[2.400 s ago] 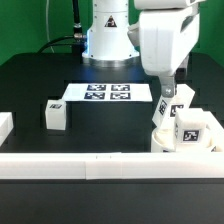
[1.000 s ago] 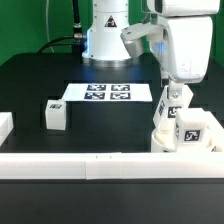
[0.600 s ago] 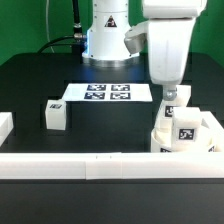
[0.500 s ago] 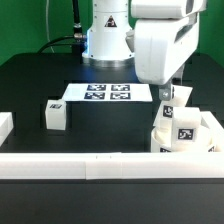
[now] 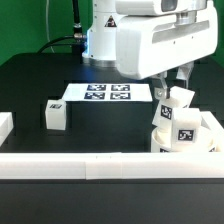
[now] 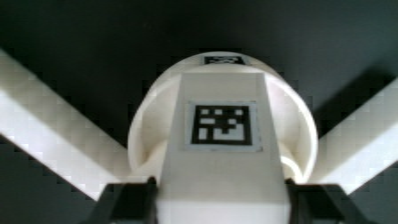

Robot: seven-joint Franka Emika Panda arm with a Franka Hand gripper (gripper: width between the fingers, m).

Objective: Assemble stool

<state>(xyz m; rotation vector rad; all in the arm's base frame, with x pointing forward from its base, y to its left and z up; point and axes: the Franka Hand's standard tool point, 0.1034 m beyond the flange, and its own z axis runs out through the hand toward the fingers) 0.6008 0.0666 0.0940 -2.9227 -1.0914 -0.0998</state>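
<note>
In the exterior view my gripper point(image 5: 172, 88) is at the right, over the white stool seat point(image 5: 192, 135), which stands against the front rail and shows square tags. The jaws are shut on a white stool leg point(image 5: 178, 104) that stands tilted on the seat. In the wrist view the leg point(image 6: 222, 110) fills the middle, with its tag facing the camera. The dark fingers point(image 6: 128, 200) press on both its sides at my gripper point(image 6: 222, 198). Another loose leg point(image 5: 55, 114) lies on the black table at the exterior view's left. A third leg stands on the seat, in front of the held one.
The marker board point(image 5: 106, 92) lies flat in the middle, before the robot base. A long white rail point(image 5: 90, 165) runs along the front, and a short white rail piece point(image 5: 5, 125) sits at the exterior view's left edge. Rails also cross the wrist view point(image 6: 54, 110).
The wrist has turned while staying over the seat. The hand's bulk stays at the exterior view's upper right. The held leg still leans.
</note>
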